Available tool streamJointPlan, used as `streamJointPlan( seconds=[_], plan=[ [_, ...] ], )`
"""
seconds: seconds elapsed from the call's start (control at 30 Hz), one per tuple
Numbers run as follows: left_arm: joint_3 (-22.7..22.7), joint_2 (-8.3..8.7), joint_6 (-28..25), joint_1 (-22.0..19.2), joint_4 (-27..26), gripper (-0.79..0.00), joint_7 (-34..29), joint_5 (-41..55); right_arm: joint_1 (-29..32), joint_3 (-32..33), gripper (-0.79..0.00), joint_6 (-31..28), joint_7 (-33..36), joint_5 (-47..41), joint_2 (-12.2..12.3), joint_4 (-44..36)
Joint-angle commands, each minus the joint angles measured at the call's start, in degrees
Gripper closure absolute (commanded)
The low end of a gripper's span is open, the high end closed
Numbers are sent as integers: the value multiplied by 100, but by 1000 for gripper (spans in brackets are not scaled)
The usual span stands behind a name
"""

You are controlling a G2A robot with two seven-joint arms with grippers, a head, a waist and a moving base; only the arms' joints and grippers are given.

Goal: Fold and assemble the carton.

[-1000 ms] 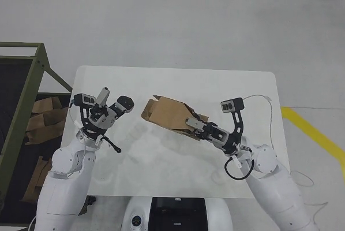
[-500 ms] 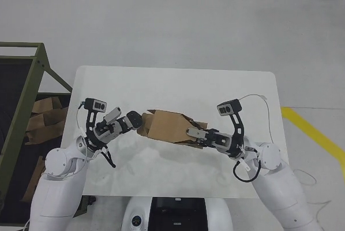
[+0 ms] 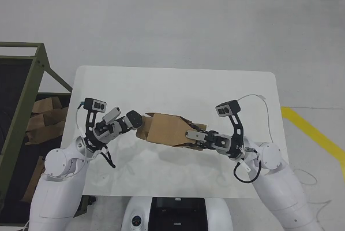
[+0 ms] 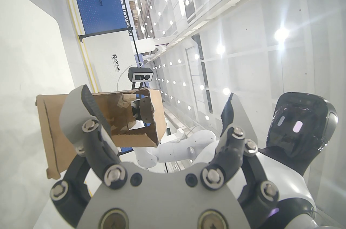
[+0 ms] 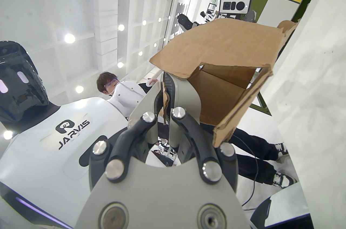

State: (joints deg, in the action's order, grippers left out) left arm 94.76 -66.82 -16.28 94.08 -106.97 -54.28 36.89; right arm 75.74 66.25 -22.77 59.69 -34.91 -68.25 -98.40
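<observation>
The carton is a brown box held up over the middle of the white worktop. The right end effector is pinched tight on a flap at one end of it. In the right wrist view its two fingers squeeze the cardboard edge between them. From this end effector the carton sticks straight out ahead, and its long side runs on toward the other arm.

The left end effector sits right at the far end of the carton. Its fingers are spread wide and hold nothing. In the left wrist view the open end of the carton is just in front of it, closer to one finger than to the other. It is hard to tell if that finger touches the cardboard.

So the carton lies between the two end effectors, end to end. The left arm is the free one and is nearest the open end. The next fold is probably its job, while the right one holds on. The flaps look bent and soft, so they could crumple or slip.

Nothing stands between the left end effector and the carton. Well behind it, past the worktop edge, is a green rack with more brown cardboard.
</observation>
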Motion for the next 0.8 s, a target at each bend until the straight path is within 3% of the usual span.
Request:
streamJointPlan(
  seconds=[0.0,0.77],
  plan=[
    [-46,0,-18,15,-16,-785,-13,9,0,0,0,0,0,0,0,0],
    [-399,1,-186,-16,76,-785,-228,405,3,-100,0,134,-170,20,0,-102]
  ],
)
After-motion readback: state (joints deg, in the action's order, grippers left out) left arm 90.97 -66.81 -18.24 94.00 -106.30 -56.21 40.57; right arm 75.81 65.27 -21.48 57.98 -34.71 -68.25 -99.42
